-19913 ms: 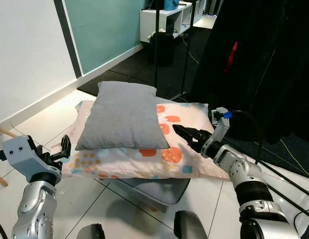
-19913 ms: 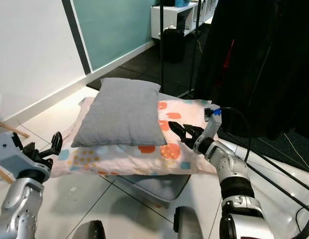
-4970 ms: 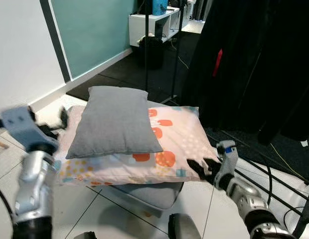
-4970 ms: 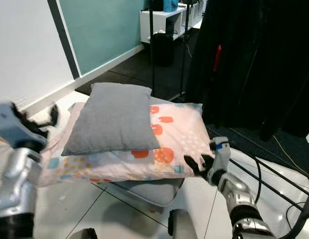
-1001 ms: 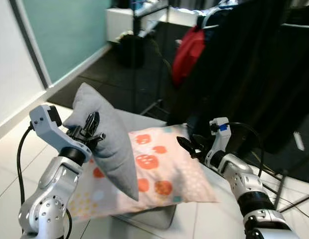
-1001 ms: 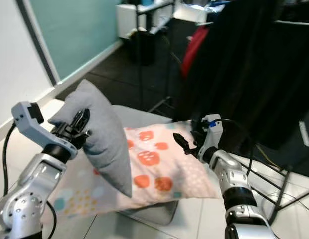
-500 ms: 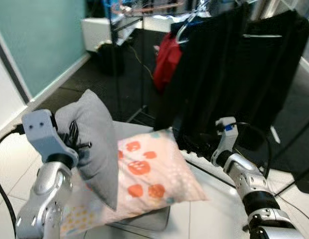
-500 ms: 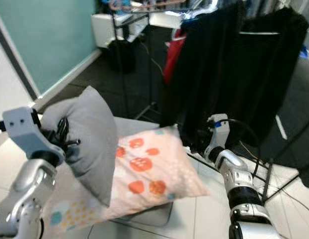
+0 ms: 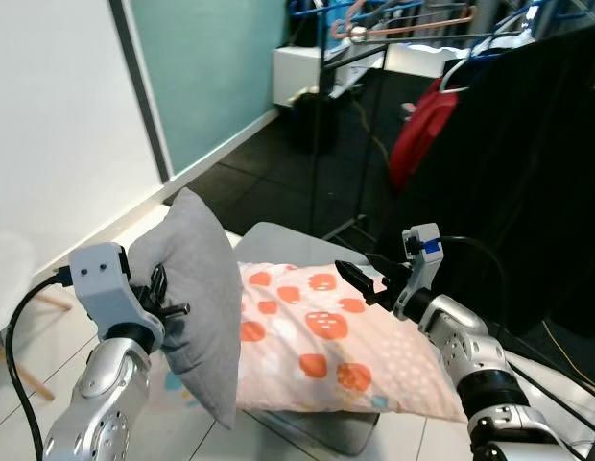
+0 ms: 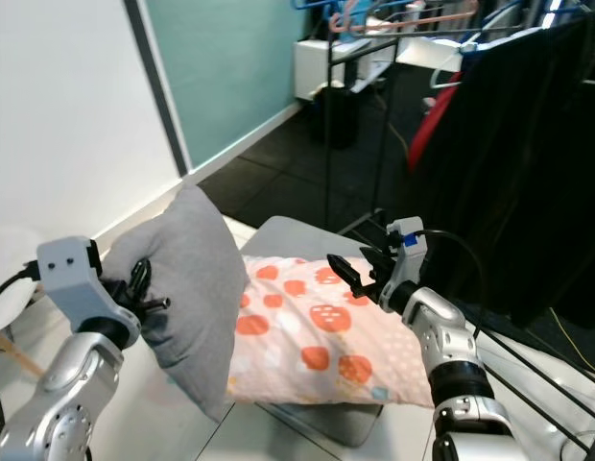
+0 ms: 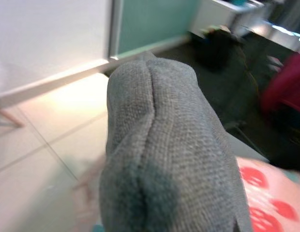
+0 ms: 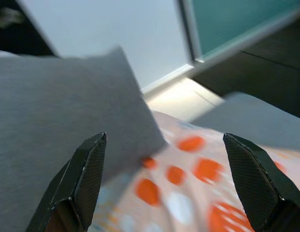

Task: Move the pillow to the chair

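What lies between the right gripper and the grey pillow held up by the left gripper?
In the left eye view, the patterned pillow spans the stretch from the right gripper to the grey pillow, which the left gripper grips.

Low in the frame we see a grey padded seat above the white tiled floor [image 9: 29, 331] — a pink patterned pillow [image 9: 326, 351] with orange spots lies directly on it, overhanging its edges.
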Motion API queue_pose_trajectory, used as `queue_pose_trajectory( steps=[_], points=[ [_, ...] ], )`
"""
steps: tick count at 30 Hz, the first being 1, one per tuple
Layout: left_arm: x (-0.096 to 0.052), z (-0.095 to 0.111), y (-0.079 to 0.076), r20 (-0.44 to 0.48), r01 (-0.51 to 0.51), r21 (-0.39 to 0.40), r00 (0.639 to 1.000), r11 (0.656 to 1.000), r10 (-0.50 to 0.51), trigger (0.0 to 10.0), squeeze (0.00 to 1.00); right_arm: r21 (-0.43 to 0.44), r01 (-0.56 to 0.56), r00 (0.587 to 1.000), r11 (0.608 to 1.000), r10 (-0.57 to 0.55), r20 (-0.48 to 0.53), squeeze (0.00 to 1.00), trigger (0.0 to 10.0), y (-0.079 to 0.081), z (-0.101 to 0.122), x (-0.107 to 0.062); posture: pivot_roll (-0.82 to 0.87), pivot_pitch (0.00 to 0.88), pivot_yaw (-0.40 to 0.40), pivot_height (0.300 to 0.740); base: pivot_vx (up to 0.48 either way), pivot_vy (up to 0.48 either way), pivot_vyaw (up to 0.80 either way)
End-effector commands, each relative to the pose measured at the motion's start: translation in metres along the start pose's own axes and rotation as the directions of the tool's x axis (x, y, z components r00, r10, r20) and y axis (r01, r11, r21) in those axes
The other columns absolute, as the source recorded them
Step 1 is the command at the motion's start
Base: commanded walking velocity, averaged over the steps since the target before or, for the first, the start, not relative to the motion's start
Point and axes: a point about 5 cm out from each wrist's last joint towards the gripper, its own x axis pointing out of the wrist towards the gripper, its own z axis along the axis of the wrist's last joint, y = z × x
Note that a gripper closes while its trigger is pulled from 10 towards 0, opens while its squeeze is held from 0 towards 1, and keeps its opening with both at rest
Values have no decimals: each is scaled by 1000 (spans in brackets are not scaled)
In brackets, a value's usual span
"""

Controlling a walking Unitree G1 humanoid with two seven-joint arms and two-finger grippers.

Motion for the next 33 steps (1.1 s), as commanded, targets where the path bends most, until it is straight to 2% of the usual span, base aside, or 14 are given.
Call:
queue_pose_trajectory(
  steps=[1, 6, 10, 14, 21, 24, 27, 28, 33],
  points=[
    [3, 20, 2, 110, -17, 15, 994, 1000, 15, 10000, 0, 5, -23, 1000, 1000, 23, 10, 0, 10000, 2, 2, 0, -156, 0, -53, 735, 0, 0, 775],
    [10, 38, -6, 177, 4, 11, 984, 1000, -6, 10000, 0, 25, -86, 994, 996, 84, 62, 0, 10000, 10, 12, 3, -154, 6, -53, 735, 0, 0, 775],
    [13, 43, -13, 193, 25, 10, 981, 1000, -26, 10000, 0, 31, -127, 988, 991, 124, 87, 0, 10000, 15, 18, 5, -156, 8, -53, 735, 0, 0, 775],
    [13, 36, -19, 167, 50, 47, 984, 998, -57, 10000, 0, 29, -160, 983, 987, 156, 93, 0, 10000, 20, 21, 5, -160, 9, -51, 735, 0, 0, 775],
    [9, 19, -16, 106, 42, 70, 993, 997, -49, 10000, 0, 27, -164, 984, 986, 161, 69, 0, 10000, 21, 17, 4, -157, 17, -54, 735, 0, 0, 775],
    [7, 7, -13, 52, 23, 71, 998, 997, -27, 10000, 0, 28, -140, 990, 990, 139, 39, 0, 10000, 20, 10, 3, -155, 18, -56, 735, 0, 0, 775],
    [7, 7, -13, 52, 23, 71, 998, 997, -27, 10000, 0, 28, -140, 990, 990, 139, 39, 0, 10000, 20, 10, 3, -155, 18, -56, 735, 0, 0, 775],
    [5, -3, -10, -10, 16, 91, 1000, 996, -15, 10000, 0, 38, -118, 993, 992, 117, 29, 0, 10000, 17, 7, 2, -152, 18, -57, 735, -480, 0, 775],
    [3, -5, -10, -3, 32, 106, 999, 994, -32, 10000, 0, 43, -109, 994, 993, 108, 26, 0, 10000, 16, 6, 1, -151, 19, -58, 735, -192, 0, 775]
  ],
)
